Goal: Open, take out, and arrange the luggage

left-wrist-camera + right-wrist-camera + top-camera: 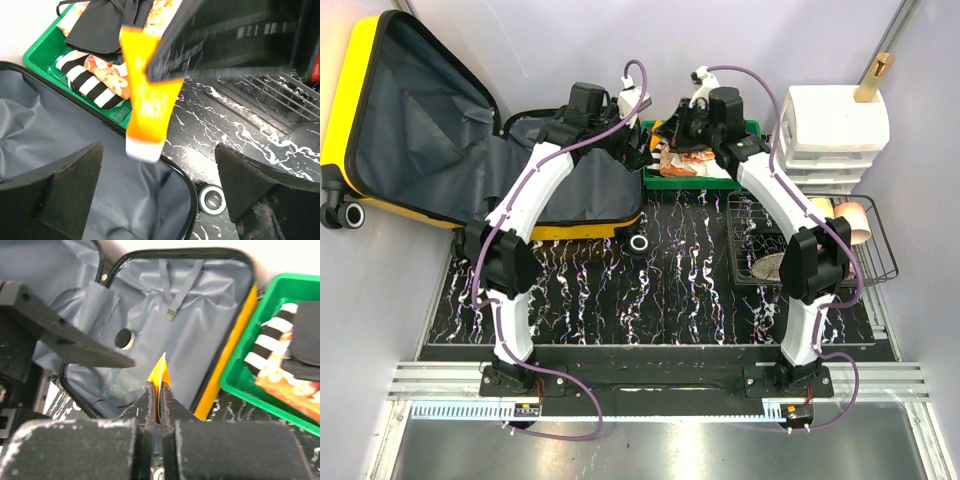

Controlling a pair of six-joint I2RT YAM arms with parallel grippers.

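Note:
The yellow luggage (342, 110) lies open at the back left, its grey lining (60, 130) bare; the lining also shows in the right wrist view (190, 335). My right gripper (159, 390) is shut on the crimped end of an orange tube (162, 371). It holds the tube (147, 100) cap-down above the luggage's edge, next to the green tray (40, 52). My left gripper (157, 170) is open and empty above the luggage's right half, with the tube hanging just beyond its fingertips. In the top view both grippers meet between the luggage and the tray (705, 184).
The green tray (240, 375) holds a striped item (87, 82), a black pouch (100, 27) and printed folded clothes. A luggage wheel (212, 199) rests on the black marbled table. At the right stand a wire basket (880, 265) with a pink cup (852, 222) and a white drawer unit (830, 130).

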